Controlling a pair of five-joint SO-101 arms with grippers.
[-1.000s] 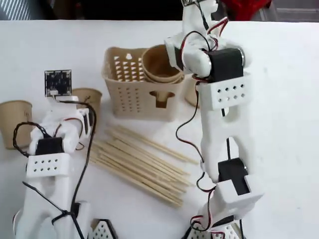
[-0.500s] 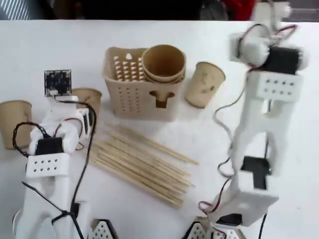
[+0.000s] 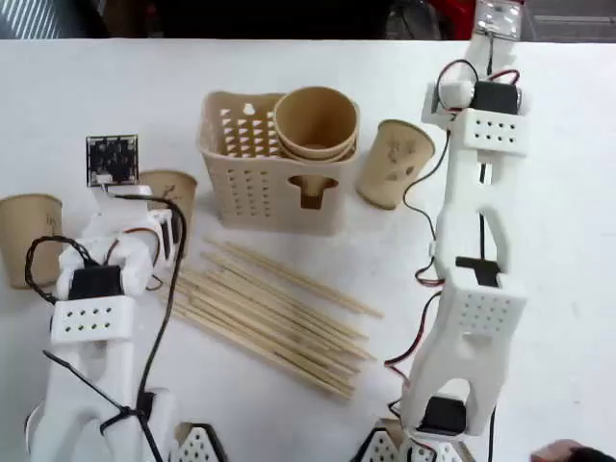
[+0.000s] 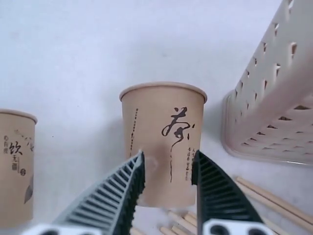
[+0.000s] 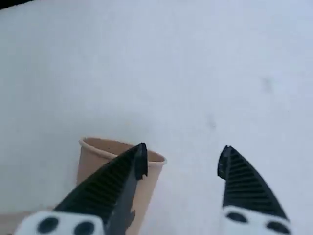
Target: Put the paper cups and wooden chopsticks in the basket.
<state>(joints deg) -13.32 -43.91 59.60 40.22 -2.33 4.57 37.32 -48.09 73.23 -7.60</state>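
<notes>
Paper cup (image 4: pixel 163 142) lying on its side just beyond spread left gripper (image 4: pixel 168 155); right gripper (image 5: pixel 183 149), also spread, beside second paper cup (image 5: pixel 90 164)

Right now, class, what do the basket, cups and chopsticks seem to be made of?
Basket: probably moulded plastic, cream and matt, with regular hole rows. Cups: tan matt paper, rolled rim, printed side. Chopsticks: pale bare wood, perhaps bamboo; thin straight sticks.

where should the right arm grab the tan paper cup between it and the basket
Grip the tan paper cup across its side wall, just below the rolled rim, coming from the side away from the cream plastic basket. It lies on its side, mouth to the back, and the basket crowds its other side.
</notes>
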